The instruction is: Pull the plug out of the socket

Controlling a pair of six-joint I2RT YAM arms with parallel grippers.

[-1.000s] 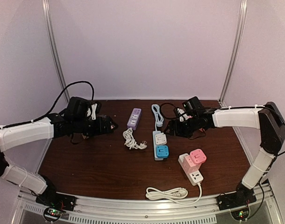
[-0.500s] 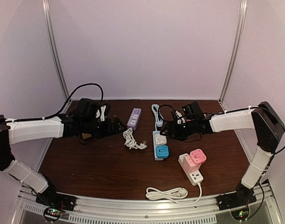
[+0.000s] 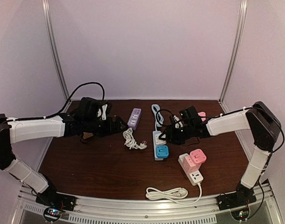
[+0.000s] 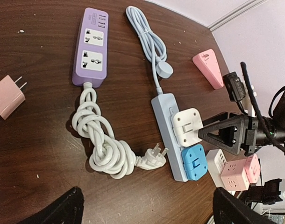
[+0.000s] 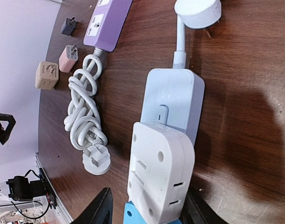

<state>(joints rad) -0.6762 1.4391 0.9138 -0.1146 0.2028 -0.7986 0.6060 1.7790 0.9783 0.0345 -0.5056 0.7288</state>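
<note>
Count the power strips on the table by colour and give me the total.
Purple power strip: 1
Light blue power strip: 1
White power strip: 1
Total: 3

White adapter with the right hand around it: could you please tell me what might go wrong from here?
1. Nothing pins the power strip; the left hand is off to the side, so pulling may lift the strip along.
2. The blue adapter sits right against the white adapter, so the right hand could catch it.
</note>
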